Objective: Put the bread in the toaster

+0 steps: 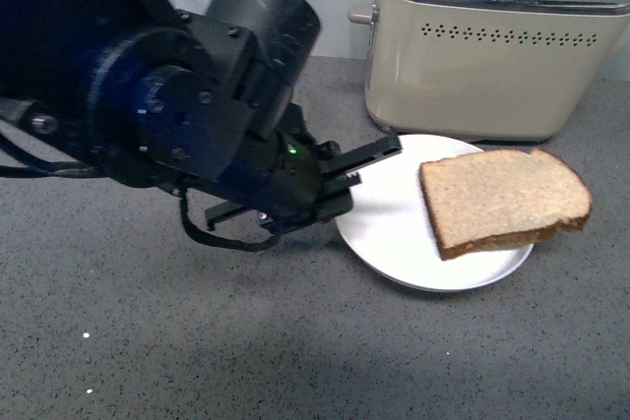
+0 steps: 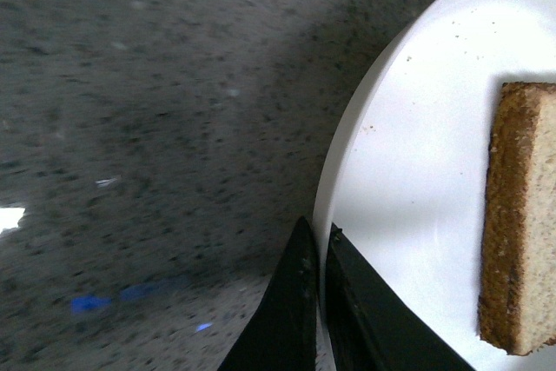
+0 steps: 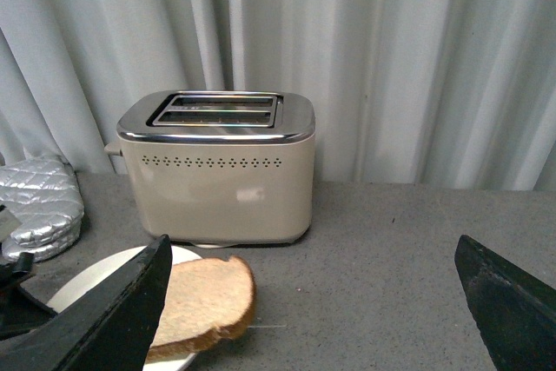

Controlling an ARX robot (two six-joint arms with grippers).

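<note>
- Bread (image 1: 502, 199): one slice with a tan face and a dark crust. It lies flat on the white plate (image 1: 394, 233), on the half farther from the left arm. In the front view, one end overhangs the plate's rim on the right.
- Toaster (image 1: 482, 56): cream body with a chrome top. It stands upright just behind the plate, with two long slots facing up, a row of vent holes along the side and a knob on its left end.
- Left gripper (image 1: 377, 160): positioned low at the plate's left rim, well apart from the bread. The jaws stand narrow, nearly together. In the left wrist view the rim runs into the thin gap between them; whether they pinch it cannot be determined.
- Right gripper (image 3: 310, 245): jaws spread wide, facing the toaster, with the bread near one finger.
- Surroundings: grey speckled counter (image 1: 197, 341) under all items, a silver quilted mitt (image 3: 39, 202) beside the toaster, and a pale curtain (image 3: 347, 41) behind.
</note>
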